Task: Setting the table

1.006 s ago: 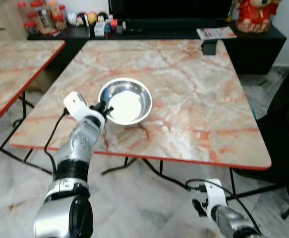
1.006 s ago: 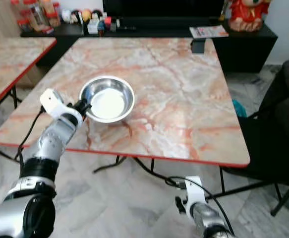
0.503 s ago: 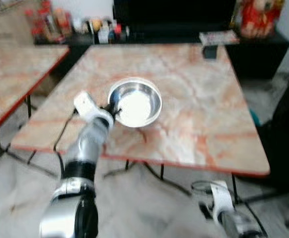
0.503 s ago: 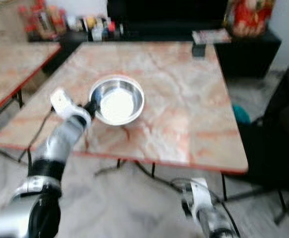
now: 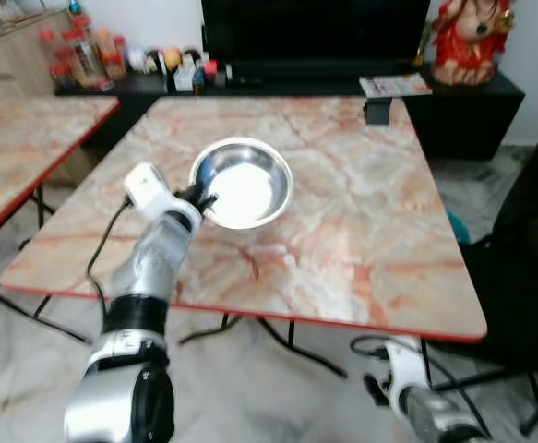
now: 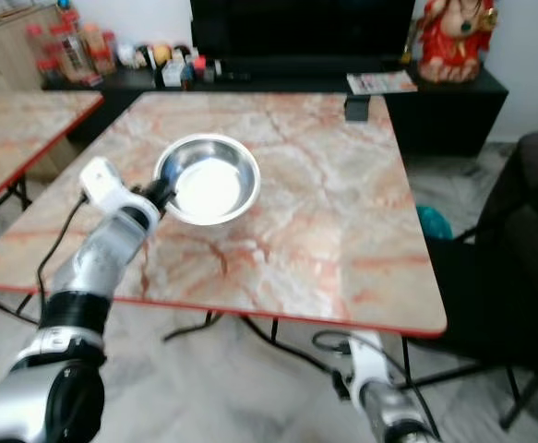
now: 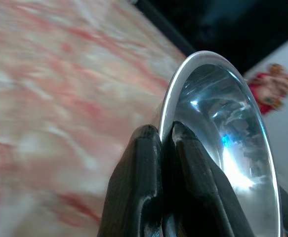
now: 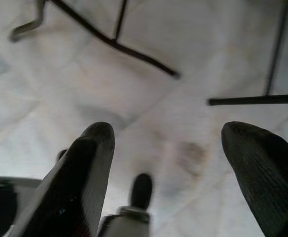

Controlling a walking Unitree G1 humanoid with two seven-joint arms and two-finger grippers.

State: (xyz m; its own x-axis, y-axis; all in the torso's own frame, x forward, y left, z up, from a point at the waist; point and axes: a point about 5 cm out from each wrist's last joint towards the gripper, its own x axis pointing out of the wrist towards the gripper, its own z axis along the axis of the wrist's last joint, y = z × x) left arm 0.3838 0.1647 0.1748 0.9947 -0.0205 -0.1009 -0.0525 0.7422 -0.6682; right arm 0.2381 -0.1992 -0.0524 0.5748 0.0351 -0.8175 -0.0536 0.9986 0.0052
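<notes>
The left tool [image 5: 197, 196] pinches the steel bowl's [image 5: 243, 183] rim near the desk's [image 5: 361, 231] left edge. A dark box [image 5: 377, 111] sits at the far edge. The right tool [image 8: 166, 163] hangs spread over the floor [image 8: 148, 98].

Table [image 5: 361, 231]: pink-orange marble veining w/ cream patches, red edge trim. Bowl [image 5: 243, 182]: shiny silver steel, bright white glare inside; left gripper [image 7: 166, 143] fingers matte black, arm silver w/ white wrist block. Floor [image 8: 148, 103]: pale grey-white marble tile; figurine [image 5: 470, 39] at back red & gold.
</notes>
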